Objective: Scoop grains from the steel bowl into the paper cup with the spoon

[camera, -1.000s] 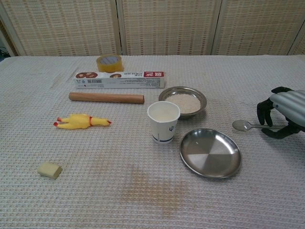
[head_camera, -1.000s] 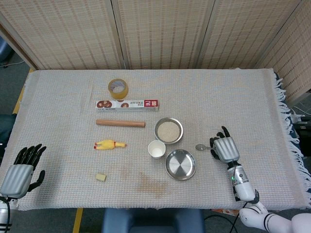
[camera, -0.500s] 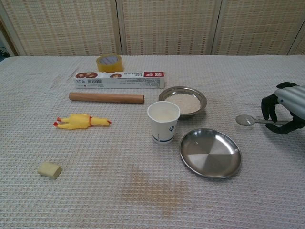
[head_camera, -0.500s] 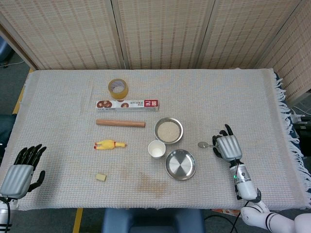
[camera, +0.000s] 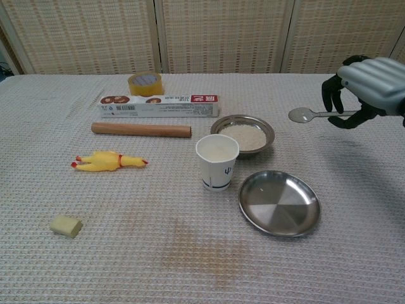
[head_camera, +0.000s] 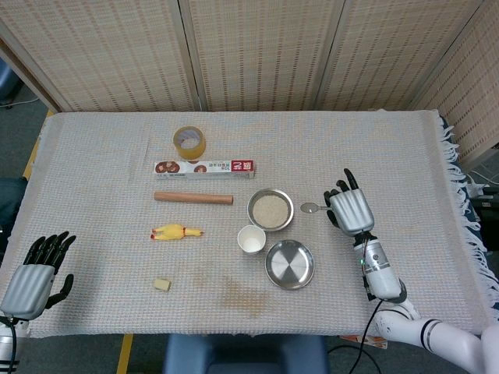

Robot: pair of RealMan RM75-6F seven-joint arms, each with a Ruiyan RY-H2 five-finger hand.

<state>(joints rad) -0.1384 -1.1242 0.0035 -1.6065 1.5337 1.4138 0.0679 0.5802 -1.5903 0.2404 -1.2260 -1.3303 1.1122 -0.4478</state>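
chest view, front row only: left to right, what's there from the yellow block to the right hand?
Yellow block → rubber chicken → paper cup → empty steel plate → spoon, held up off the table → right hand holding it.

bare cloth (camera: pixel 354 145) right of steel bowl (camera: pixel 243 135)
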